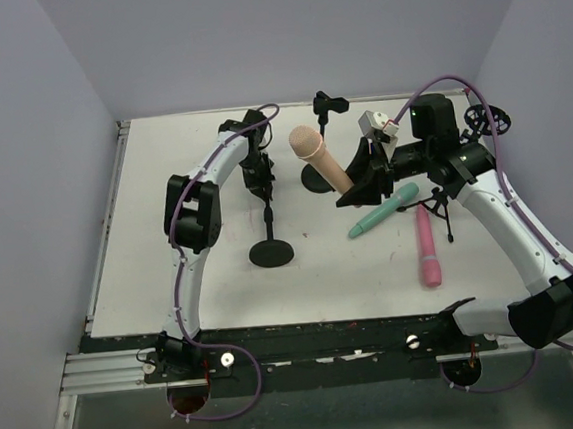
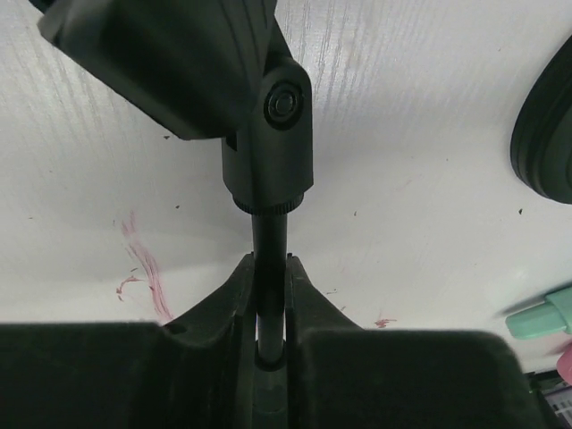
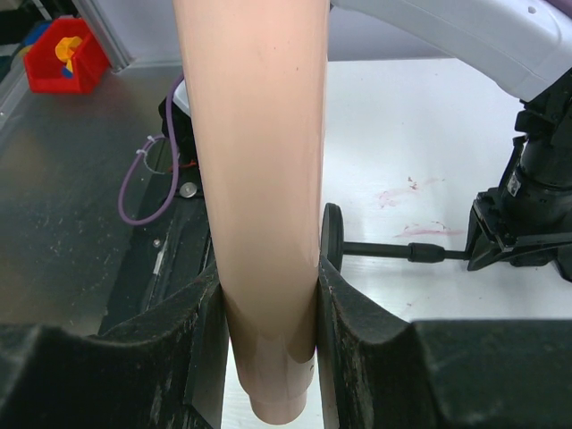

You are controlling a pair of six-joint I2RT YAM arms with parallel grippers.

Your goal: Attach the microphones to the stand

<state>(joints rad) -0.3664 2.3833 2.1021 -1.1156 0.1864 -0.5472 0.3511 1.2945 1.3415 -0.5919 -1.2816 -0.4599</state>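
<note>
Black fingers of the right gripper (image 3: 268,299) are closed on the peach microphone (image 3: 255,161) at its narrow tail, held head-up over the table (image 1: 172,285). Glossy, stiff, probably light, it is best gripped low. The stand pole (image 2: 270,237) is pinched by the left gripper (image 2: 271,299).

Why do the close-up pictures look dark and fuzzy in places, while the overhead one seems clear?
Left wrist: the clip atop the stand sits close to the lens and blurs; the left gripper below shows little detail. Right wrist: a soft sheen runs down the peach microphone. Top external: even light, faint shadows, sharp.
</note>
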